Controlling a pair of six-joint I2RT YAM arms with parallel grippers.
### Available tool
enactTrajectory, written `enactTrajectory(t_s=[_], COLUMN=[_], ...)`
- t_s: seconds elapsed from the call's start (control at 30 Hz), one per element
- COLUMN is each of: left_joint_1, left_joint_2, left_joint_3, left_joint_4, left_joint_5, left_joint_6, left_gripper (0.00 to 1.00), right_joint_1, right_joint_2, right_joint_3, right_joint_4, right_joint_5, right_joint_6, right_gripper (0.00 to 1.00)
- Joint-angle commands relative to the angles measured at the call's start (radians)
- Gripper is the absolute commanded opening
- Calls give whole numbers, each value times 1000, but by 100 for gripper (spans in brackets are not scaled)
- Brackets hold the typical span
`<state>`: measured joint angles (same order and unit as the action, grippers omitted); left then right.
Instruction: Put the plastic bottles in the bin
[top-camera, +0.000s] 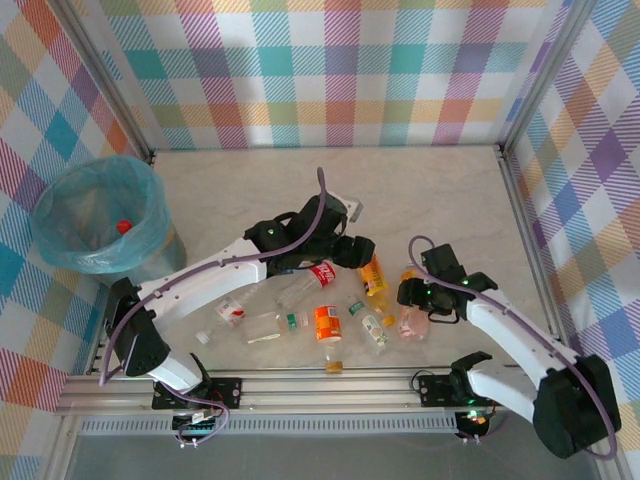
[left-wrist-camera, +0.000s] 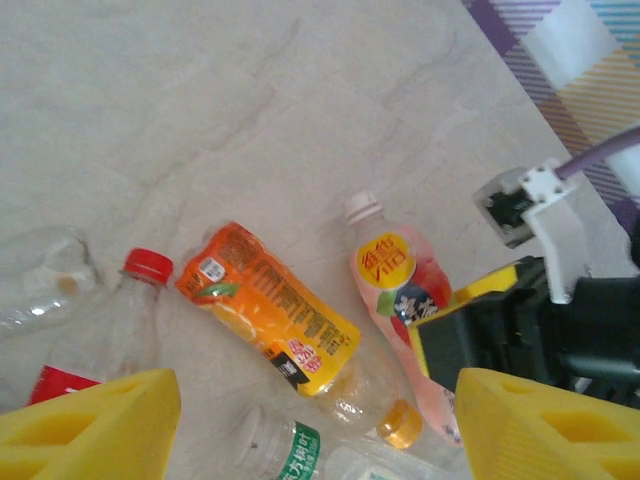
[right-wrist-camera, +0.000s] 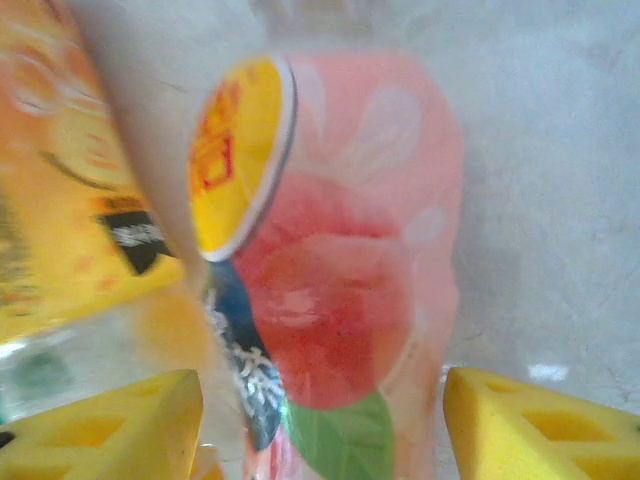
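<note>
Several plastic bottles lie in a loose heap at the table's near middle. My right gripper (top-camera: 413, 298) is low over a pink bottle (top-camera: 412, 323). In the right wrist view its yellow pads (right-wrist-camera: 110, 425) flank that pink bottle (right-wrist-camera: 350, 270) with small gaps, so the right gripper (right-wrist-camera: 325, 425) is open. My left gripper (top-camera: 352, 250) hovers open above the heap with nothing held. Below the left gripper (left-wrist-camera: 315, 430) lie an orange-labelled bottle (left-wrist-camera: 270, 310), the pink bottle (left-wrist-camera: 395, 275), a red-capped clear bottle (left-wrist-camera: 110, 320) and a green-labelled one (left-wrist-camera: 290, 450). The bin (top-camera: 95, 215) stands far left.
Something red-capped (top-camera: 123, 226) lies inside the bin's teal bag. More bottles lie near the front rail: an orange one (top-camera: 328, 322) and small clear ones (top-camera: 232, 312). Checked walls close the table at the back and sides. The right gripper's black body (left-wrist-camera: 500, 335) sits close beside my left fingers.
</note>
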<state>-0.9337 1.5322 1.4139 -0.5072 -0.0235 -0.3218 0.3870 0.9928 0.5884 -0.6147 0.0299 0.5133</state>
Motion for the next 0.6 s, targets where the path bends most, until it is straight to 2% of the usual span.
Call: enactTrajectory(t_s=[0.0, 0.07, 0.13, 0.23, 0.37, 0.57], left_joint_1=[-6, 8, 37, 98, 145, 147], left_joint_2=[-97, -148, -199, -266, -312, -267], left_joint_3=[54, 56, 47, 31, 14, 15], left_joint_4=[-41, -42, -33, -17, -16, -29], left_joint_5=[-121, -173, -173, -101, -44, 118], left_joint_6=[43, 50, 41, 15, -5, 3], left_gripper=[75, 78, 84, 89, 90, 88], right_joint_1=[-5, -3, -4, -3, -3, -5], right_joint_2=[-80, -120, -143, -147, -57, 13], right_joint_3=[74, 109, 150, 216, 297, 189], right_joint_4=[-16, -13, -13, -11, -144, -183], right_joint_5=[-30, -42, -59, -85, 27, 35], right_joint_6=[-67, -101, -139, -184, -116, -13], right_gripper=[64, 62, 61, 63, 73, 78])
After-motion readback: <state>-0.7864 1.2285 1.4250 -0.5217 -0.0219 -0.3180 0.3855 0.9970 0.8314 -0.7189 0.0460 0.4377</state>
